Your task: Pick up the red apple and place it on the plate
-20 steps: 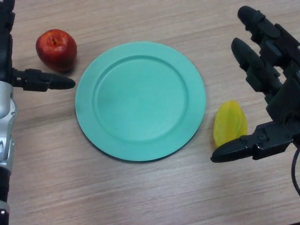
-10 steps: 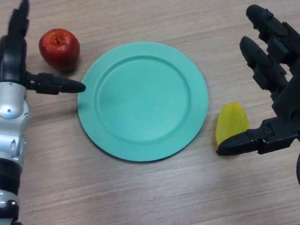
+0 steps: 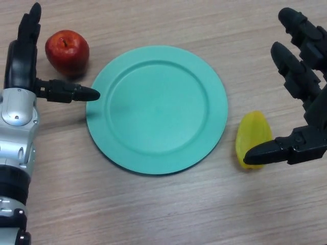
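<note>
Nothing was done yet — the red apple (image 3: pixel 67 52) sat on the table at the far left, just beside the plate (image 3: pixel 156 109), which held nothing. The left hand (image 3: pixel 31 76) was spread wide beside the apple, thumb reaching past its near side, holding nothing. The right hand (image 3: pixel 301 107) hung open by a yellow fruit (image 3: pixel 252 137). Grasp, lift and placing remained. The apple looked glossy, round, stem-dimple up.
</note>
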